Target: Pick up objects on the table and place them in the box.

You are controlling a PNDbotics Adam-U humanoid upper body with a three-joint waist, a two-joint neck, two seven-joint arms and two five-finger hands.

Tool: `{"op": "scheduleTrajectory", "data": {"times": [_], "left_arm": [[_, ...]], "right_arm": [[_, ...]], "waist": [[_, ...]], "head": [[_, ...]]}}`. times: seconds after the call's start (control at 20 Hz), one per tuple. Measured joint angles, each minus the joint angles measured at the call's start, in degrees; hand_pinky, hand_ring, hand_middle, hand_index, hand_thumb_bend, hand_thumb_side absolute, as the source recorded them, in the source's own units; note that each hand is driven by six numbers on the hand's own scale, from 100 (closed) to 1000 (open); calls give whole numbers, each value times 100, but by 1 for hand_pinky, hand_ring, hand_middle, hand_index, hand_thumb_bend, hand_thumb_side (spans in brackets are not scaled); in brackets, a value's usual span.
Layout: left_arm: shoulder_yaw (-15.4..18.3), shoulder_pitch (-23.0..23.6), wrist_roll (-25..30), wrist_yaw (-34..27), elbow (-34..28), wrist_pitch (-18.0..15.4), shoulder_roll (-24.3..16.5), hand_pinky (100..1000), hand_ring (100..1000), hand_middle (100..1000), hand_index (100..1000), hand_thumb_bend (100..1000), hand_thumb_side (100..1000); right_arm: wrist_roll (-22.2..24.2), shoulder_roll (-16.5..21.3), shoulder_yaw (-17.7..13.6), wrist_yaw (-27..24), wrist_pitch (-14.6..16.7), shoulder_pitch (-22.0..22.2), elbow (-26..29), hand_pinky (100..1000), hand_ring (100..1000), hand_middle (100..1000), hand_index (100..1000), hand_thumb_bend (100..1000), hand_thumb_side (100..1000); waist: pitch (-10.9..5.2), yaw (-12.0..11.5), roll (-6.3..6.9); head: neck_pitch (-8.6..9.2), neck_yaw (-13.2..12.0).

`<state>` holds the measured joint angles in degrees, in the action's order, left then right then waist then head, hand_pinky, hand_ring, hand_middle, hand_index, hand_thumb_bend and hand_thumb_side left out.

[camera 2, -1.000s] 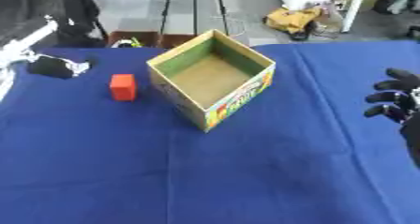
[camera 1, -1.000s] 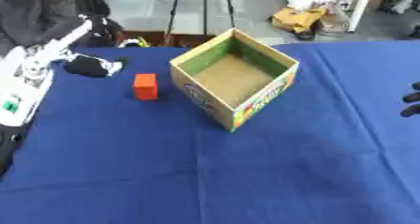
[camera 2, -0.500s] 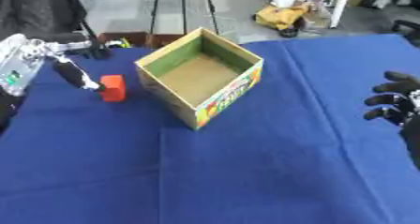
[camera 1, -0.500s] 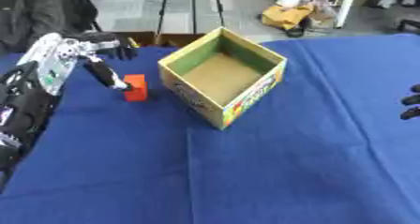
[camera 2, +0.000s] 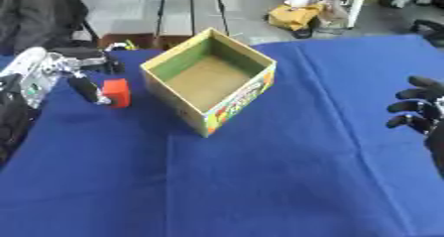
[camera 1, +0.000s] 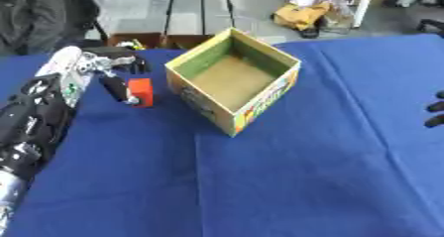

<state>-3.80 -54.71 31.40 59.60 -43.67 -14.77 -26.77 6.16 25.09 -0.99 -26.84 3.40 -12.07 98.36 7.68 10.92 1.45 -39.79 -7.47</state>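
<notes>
We count one open cardboard box (camera 1: 234, 80) near the middle of the blue table (camera 1: 286, 181), one red block (camera 1: 140, 92) just left of it, and one black object (camera 1: 111, 52) far left. Two robot hands show: left hand (camera 1: 104, 75), right hand (camera 2: 418, 109).

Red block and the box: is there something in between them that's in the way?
Nothing visible. The red block sits on the blue cloth just left of the box, with only bare cloth between them. The left robot hand is already at the block. Only the box's own wall must be cleared.
</notes>
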Motion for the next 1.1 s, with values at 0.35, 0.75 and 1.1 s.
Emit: {"op": "scheduleTrajectory", "data": {"times": [0.35, 0.75, 1.1], "left_arm": [[90, 3, -292, 316, 191, 170, 97, 814, 798, 755, 871, 665, 218], [127, 51, -363, 451, 273, 234, 113, 774, 755, 703, 850, 610, 187], [129, 82, -380, 632, 327, 292, 113, 487, 479, 516, 759, 422, 100]], "right_arm": [[15, 0, 29, 0, -13, -2, 0, 490, 600, 607, 796, 100, 579], [17, 0, 30, 0, -13, -2, 0, 490, 601, 607, 796, 100, 579], [19, -1, 30, 0, -11, -3, 0, 490, 602, 607, 797, 100, 579]], "waist": [[39, 41, 5], [49, 67, -2], [55, 67, -18]], "head": [[1, -14], [4, -21], [5, -21]]}}
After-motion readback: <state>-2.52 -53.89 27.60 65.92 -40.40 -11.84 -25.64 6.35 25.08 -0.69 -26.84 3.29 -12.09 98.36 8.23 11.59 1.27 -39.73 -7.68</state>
